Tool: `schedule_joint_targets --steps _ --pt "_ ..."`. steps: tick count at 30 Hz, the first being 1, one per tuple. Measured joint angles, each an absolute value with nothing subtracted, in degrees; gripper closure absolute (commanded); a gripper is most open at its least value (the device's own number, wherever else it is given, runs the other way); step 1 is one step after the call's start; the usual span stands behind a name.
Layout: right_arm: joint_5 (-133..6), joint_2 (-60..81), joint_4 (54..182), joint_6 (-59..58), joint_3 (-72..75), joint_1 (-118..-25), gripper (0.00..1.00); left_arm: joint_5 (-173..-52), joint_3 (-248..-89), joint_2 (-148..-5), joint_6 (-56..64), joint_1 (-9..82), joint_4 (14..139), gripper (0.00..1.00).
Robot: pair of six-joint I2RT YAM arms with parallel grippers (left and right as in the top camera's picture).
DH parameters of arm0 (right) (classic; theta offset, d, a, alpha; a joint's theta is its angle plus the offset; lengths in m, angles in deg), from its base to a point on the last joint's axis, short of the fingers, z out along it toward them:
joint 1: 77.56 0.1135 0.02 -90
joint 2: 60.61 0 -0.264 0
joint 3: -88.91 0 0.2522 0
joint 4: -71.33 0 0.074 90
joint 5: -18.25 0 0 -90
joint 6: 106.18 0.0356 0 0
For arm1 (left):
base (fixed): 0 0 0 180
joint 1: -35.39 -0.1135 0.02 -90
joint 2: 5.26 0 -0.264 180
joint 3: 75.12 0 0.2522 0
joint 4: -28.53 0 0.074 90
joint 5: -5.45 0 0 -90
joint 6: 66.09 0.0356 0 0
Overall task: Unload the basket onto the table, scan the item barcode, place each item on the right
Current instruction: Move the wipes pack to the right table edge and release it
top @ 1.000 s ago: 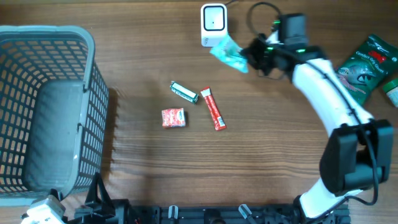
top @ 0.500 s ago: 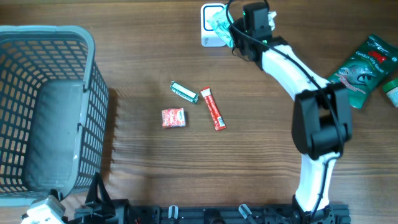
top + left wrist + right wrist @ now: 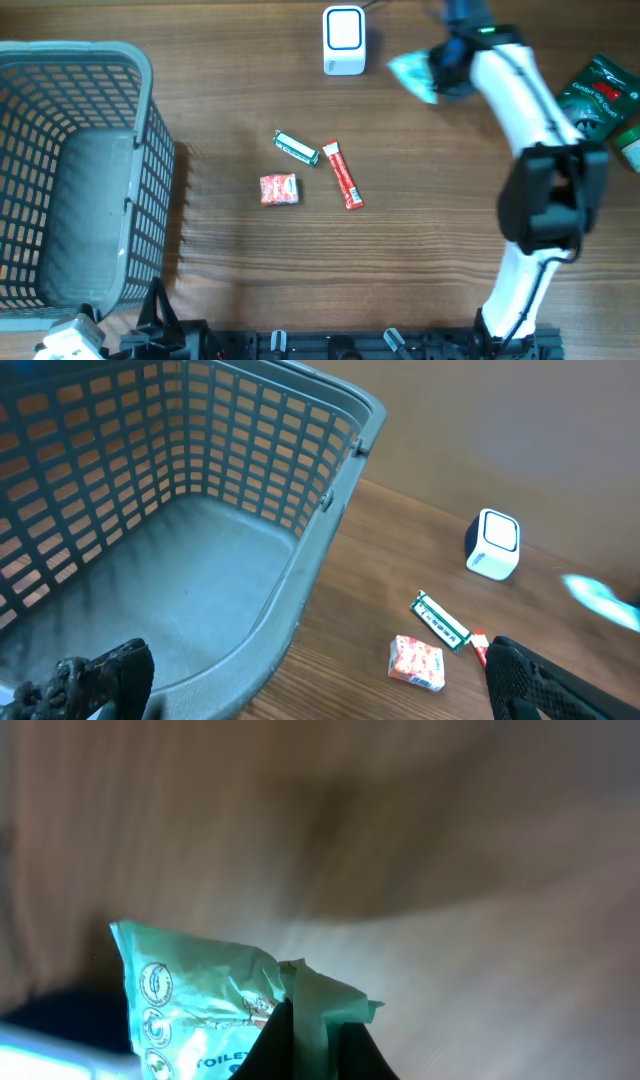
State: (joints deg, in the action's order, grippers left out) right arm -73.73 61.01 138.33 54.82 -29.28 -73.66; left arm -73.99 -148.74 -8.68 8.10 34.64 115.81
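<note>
1. Since half a second ago, teal packet (image 3: 412, 74) swung off the scanner (image 3: 344, 40) face, now just to its right.
2. Right jaws pinched tight on packet; left jaws wide, empty.
3. We judge: return barcode side squarely toward scanner and hold steady.

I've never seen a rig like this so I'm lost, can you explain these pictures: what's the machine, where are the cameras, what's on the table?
This is a robot with two arms at a wooden table. One picture looks down from above; the other two come from a camera on each wrist. On the table are a grey basket, a white scanner, a green pack, a red stick, a red-and-white packet and a green bag. The right fingers are shut on a teal packet, held just right of the scanner. The left fingers are wide open near the basket, holding nothing.
</note>
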Motion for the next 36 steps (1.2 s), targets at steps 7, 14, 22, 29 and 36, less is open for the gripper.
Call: schedule_joint_targets --steps 7,14,22,29,36 --pt "-80.5 60.3 138.4 41.6 -26.7 -94.3 0.94 -74.0 -148.7 -8.7 8.1 34.6 115.8 0.0" --pt "-78.4 60.3 142.2 32.9 -25.5 -101.0 0.37 -74.0 -148.7 -8.7 8.1 34.6 115.8 0.0" --pt "-63.8 55.3 148.8 29.9 -28.0 -101.6 0.01 -74.0 -148.7 -8.7 8.1 34.6 115.8 0.0" --pt "-59.8 48.5 160.8 29.6 -29.3 -98.3 0.01 -74.0 -148.7 -8.7 8.1 34.6 115.8 0.0" --pt "-60.5 48.4 165.8 29.6 -29.3 -90.8 0.01 -74.0 -148.7 -8.7 8.1 34.6 115.8 0.0"
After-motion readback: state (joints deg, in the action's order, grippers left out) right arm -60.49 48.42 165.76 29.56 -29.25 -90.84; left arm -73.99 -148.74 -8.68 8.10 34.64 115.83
